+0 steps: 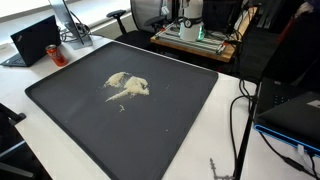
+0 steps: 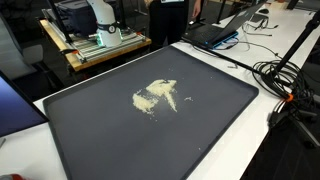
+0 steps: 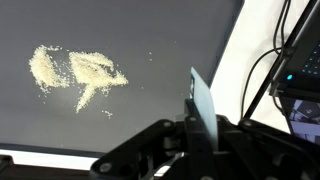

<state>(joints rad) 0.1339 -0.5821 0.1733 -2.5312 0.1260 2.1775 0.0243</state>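
pincer [image 3: 198, 88] shut tight, bottom centre of wrist view; i see a thin flat piece gripped. crumb pile [image 3: 78, 70] lies upper left of frame from it, well apart, on dark mat [image 3: 150, 125]. pile's long axis runs roughly left-right across frame.

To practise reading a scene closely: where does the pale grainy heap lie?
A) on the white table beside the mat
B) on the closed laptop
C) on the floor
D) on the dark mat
D: in both exterior views the pale grainy heap lies on the dark mat, well inside its edges, and the wrist view shows the same dark surface all around it.
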